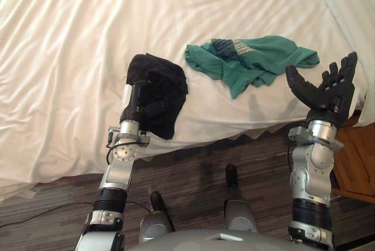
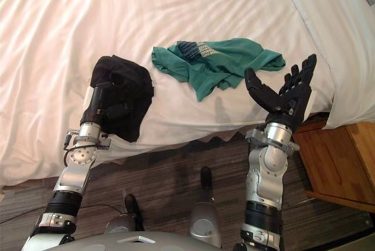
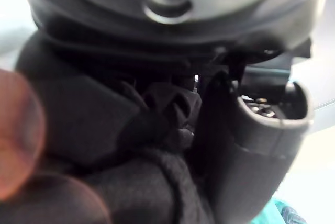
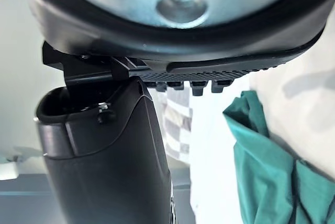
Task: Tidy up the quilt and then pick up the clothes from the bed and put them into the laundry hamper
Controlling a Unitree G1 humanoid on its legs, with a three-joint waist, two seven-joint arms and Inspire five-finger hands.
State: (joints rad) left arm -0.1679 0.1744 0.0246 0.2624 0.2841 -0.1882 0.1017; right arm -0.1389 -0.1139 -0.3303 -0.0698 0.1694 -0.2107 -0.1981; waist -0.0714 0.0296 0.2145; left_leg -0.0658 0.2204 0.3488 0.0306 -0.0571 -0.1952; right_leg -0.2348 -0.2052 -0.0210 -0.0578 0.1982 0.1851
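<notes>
A black garment (image 1: 167, 87) hangs bunched at the bed's near edge, with my left hand (image 1: 140, 103) shut on it; in the left wrist view the black cloth (image 3: 162, 114) is squeezed between the fingers and the thumb (image 3: 261, 145). A teal T-shirt (image 1: 252, 60) lies crumpled on the white quilt (image 1: 70, 57), to the right of the black garment. My right hand (image 1: 325, 90) is raised beside the shirt's right end, palm up, fingers straight and holding nothing. The right wrist view has the teal shirt (image 4: 267, 171) past the thumb (image 4: 104, 156).
The quilt is spread over the bed with light wrinkles and drapes over the near edge. A wooden nightstand (image 2: 340, 157) stands at the bed's right corner. Dark wood-pattern floor (image 1: 193, 163) runs below the bed edge.
</notes>
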